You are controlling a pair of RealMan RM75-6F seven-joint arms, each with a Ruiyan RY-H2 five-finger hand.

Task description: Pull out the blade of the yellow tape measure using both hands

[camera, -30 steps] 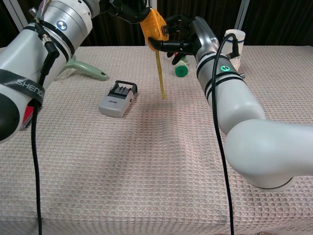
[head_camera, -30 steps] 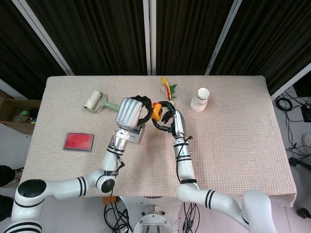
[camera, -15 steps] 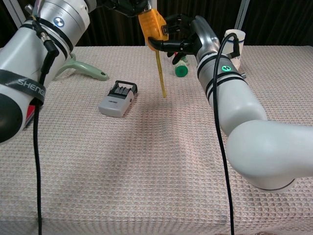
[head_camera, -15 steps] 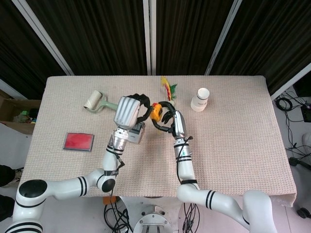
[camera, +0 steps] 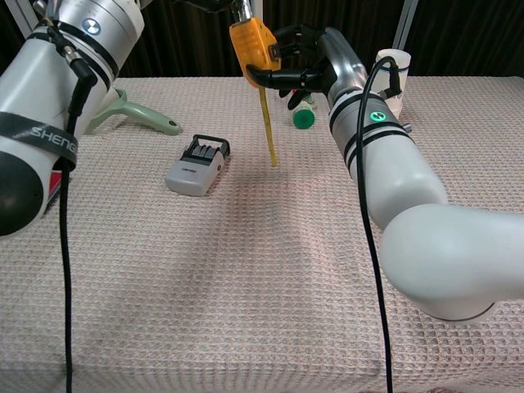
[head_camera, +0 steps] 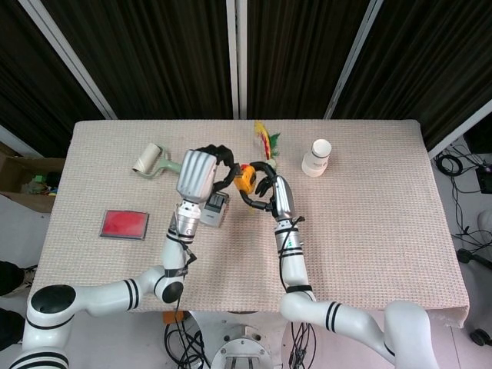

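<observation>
Above the middle of the worktop (head_camera: 369, 231), toward its far edge, both arms are meeting at the yellow tape measure (camera: 254, 47). The left robot hand (head_camera: 201, 174) is holding the blade's end and pulling it out of the case; in the chest view only the fingertips are showing at the top edge. The right robot hand (camera: 304, 59) is closing its fingers around the case from the right and holding it in the air. A yellow strap is hanging straight down from the case, its tip stopping short of the cloth.

Lying on the worktop: a red card (head_camera: 124, 224) near the left edge, a pale green lint roller (head_camera: 151, 159) toward the far left corner, a grey stapler-like block (camera: 196, 164) just below the left robot hand, a white paper cup (head_camera: 316, 157) toward the far right, and a green-capped item (camera: 304, 116) beside the right wrist.
</observation>
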